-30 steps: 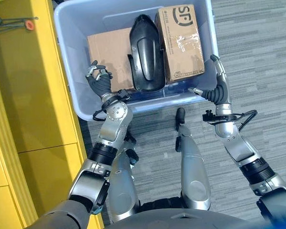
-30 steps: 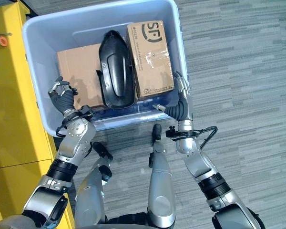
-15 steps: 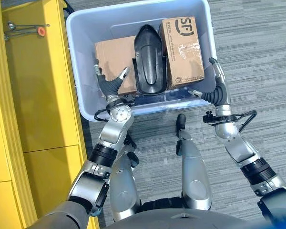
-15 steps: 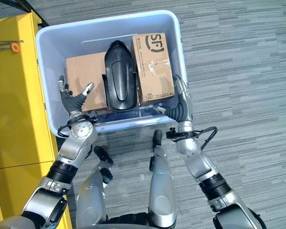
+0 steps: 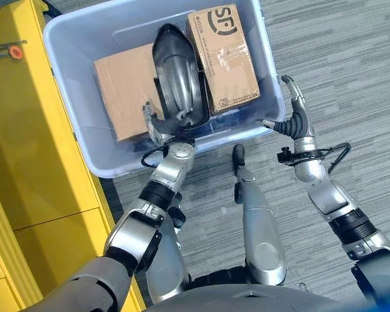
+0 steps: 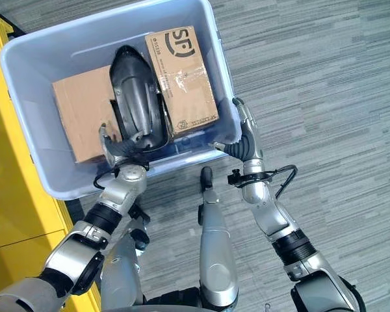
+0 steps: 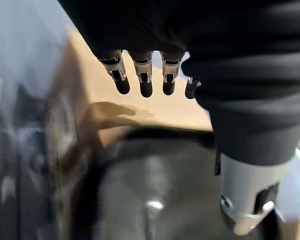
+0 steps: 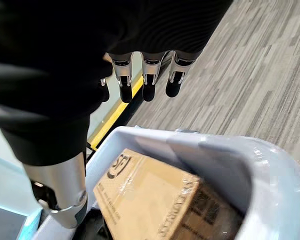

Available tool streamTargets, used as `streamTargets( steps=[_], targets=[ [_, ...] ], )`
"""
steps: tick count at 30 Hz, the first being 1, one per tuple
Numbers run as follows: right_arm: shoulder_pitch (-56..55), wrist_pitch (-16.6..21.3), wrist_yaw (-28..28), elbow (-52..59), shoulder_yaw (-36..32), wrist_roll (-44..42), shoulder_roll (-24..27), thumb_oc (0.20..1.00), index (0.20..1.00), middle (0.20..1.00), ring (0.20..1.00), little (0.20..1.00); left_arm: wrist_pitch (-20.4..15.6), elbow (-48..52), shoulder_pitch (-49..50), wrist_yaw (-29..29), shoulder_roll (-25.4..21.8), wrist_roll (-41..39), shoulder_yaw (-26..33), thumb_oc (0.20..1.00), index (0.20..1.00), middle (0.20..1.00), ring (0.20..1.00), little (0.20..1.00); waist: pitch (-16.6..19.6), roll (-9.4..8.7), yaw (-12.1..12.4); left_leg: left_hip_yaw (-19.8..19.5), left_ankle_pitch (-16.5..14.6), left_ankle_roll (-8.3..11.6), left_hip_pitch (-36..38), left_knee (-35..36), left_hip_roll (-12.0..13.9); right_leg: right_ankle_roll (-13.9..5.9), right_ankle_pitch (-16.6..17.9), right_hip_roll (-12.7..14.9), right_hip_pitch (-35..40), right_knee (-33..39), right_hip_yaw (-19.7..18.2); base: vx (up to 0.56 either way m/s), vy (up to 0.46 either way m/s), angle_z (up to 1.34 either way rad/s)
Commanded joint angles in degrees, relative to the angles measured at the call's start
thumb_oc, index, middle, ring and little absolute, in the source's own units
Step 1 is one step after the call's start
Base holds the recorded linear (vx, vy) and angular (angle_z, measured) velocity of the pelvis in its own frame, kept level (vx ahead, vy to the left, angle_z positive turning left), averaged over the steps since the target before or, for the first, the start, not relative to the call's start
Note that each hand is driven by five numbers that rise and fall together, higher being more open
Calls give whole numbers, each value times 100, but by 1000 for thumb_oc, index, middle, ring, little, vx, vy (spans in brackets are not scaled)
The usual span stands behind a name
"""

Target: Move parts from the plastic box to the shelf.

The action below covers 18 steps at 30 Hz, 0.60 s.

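A blue-grey plastic box (image 5: 75,110) stands on the floor in front of me. Inside it a black moulded part (image 5: 177,78) lies between a plain cardboard box (image 5: 120,94) and a printed cardboard box (image 5: 222,55). My left hand (image 5: 161,128) is inside the box at the near end of the black part, open, its fingers (image 7: 146,82) straight above the plain cardboard box, its thumb above the black part (image 7: 155,200), and holding nothing. My right hand (image 5: 294,117) hovers open just outside the box's near right corner, its fingers (image 8: 150,82) straight over the rim (image 8: 240,165).
A yellow shelf (image 5: 32,143) runs along the left side, close against the plastic box. A thin metal tool with an orange ring (image 5: 13,52) lies on it at the far end. Grey striped carpet (image 5: 351,78) spreads to the right.
The camera has shifted. My left hand has moved right from the plain cardboard box to the near end of the black part. My right hand stays by the box's near right corner.
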State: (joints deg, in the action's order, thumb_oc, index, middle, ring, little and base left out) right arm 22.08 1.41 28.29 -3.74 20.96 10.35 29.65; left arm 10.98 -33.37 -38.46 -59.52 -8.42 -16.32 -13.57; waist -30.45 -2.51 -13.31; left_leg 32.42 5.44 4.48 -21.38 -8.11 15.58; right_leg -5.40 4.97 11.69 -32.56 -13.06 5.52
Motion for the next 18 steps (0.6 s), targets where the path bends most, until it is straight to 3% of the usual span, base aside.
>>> streamTargets(
  steps=[1, 9, 13, 18],
  targets=[
    [88, 89, 147, 355, -81, 43, 14, 1000, 1000, 1000, 1000, 1000, -135, -121, -160, -408, -151, -50, 43, 1000, 1000, 1000, 1000, 1000, 66, -275, 20, -735, -869, 322, -375, -908, 304, -363, -836, 143, -129, -660, 394, 5, -34, 0],
    [101, 33, 309, 415, 26, 38, 20, 1000, 1000, 1000, 1000, 1000, -610, -42, -392, -1654, -278, 633, 231, 1000, 1000, 1000, 1000, 1000, 66, -355, -17, -719, -874, 337, -487, -910, 328, -314, -866, 109, -281, -720, 374, 1, -9, 0],
    [75, 13, 395, 425, 60, 51, 23, 1000, 1000, 1000, 1000, 1000, -635, 189, -388, -1534, -402, 1040, 228, 1000, 1000, 1000, 1000, 1000, 66, -353, 5, -720, -877, 332, -516, -913, 327, -297, -881, 120, -299, -737, 390, 0, 0, 0],
    [24, 3, 494, 431, 51, 60, 28, 1000, 1000, 1000, 1000, 1000, -410, 489, -339, -839, -462, 1262, 34, 1000, 1000, 1000, 1000, 1000, 66, -342, 25, -739, -900, 308, -535, -918, 320, -294, -882, 145, -313, -752, 419, 0, 0, 0]
  ],
)
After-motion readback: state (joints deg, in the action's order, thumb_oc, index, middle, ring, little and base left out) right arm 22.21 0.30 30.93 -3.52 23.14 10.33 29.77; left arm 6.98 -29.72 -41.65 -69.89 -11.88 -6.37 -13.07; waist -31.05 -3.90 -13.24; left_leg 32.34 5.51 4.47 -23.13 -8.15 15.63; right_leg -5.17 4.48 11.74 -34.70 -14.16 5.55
